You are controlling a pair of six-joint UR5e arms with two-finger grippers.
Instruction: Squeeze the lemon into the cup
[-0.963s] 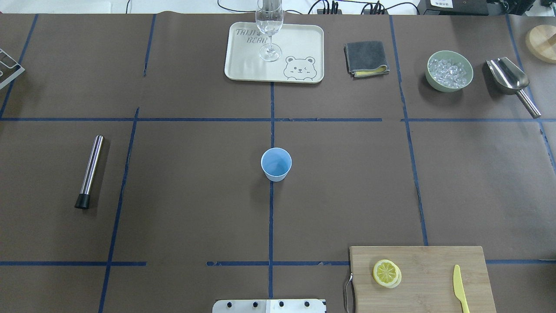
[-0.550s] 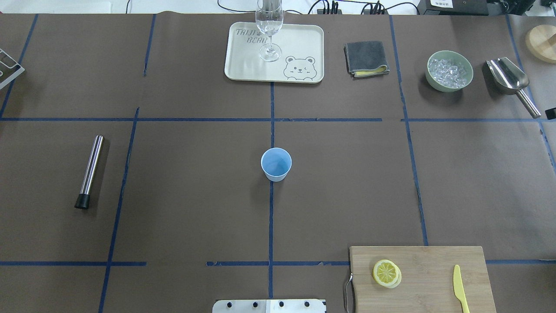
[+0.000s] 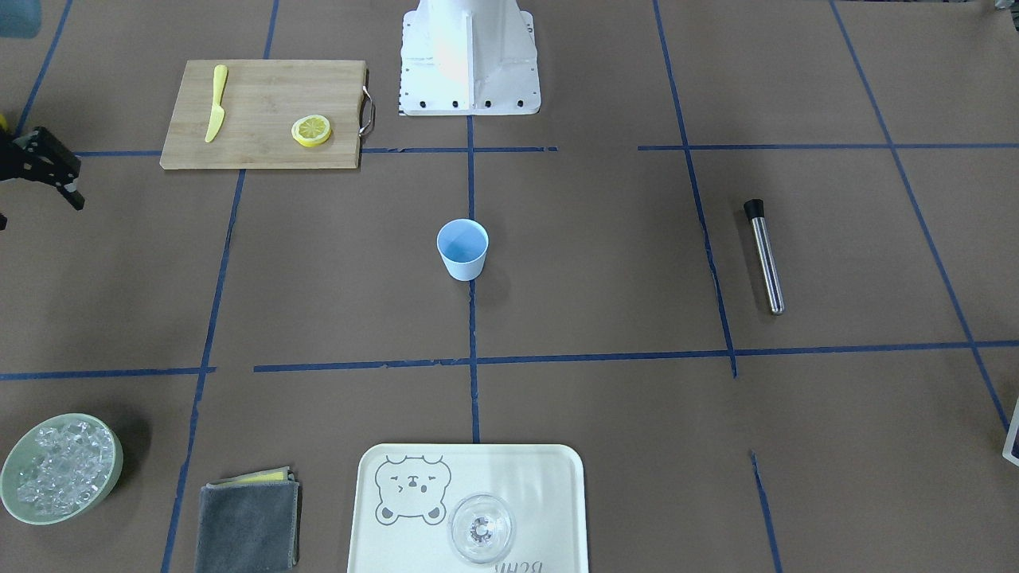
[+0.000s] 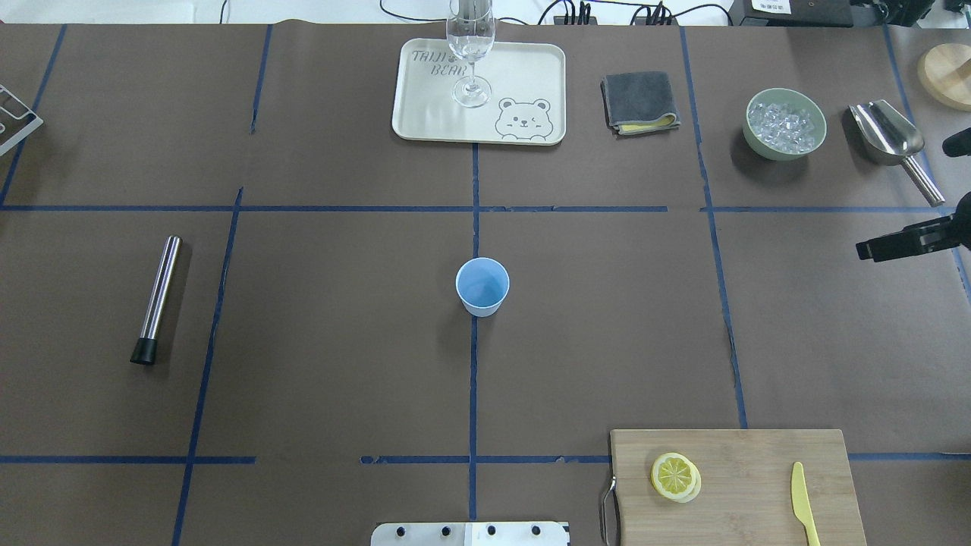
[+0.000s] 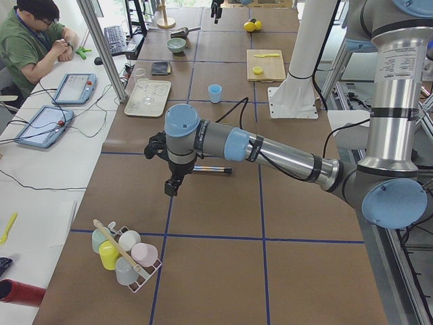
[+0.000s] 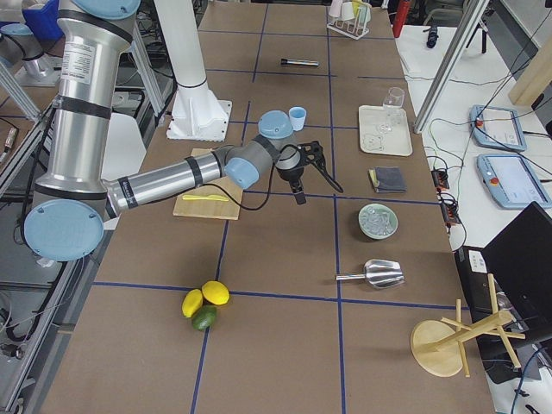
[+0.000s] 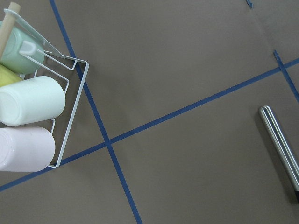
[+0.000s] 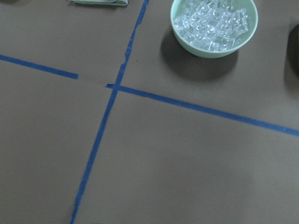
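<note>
While the tapered, matte light-blue plastic cup [image 4: 482, 287] stood upright at the middle of the brown paper-covered table [image 4: 326, 364], on a blue tape line, both arms hung well away from it. Reading the overhead view as a clock with the cup at its hub, a rectangular bamboo board [image 4: 758, 462] lay at 4 o'clock, bearing round ridged lemon slices [image 4: 675, 477] and a flat yellow plastic knife [image 4: 802, 500]. A cream tray [image 4: 432, 114] with a stemmed clear glass [image 4: 471, 45] sat at 12. A rounded pale-green bowl [image 4: 785, 123] of glittering ice sat at 2, and a polished steel rod [image 4: 158, 298] with a black tip lay at 9. At 3, above bare paper, the right gripper [image 6: 319, 191] had its jaws apart and held nothing. For the left gripper [image 5: 162, 172], near the rod, I could not tell.
</note>
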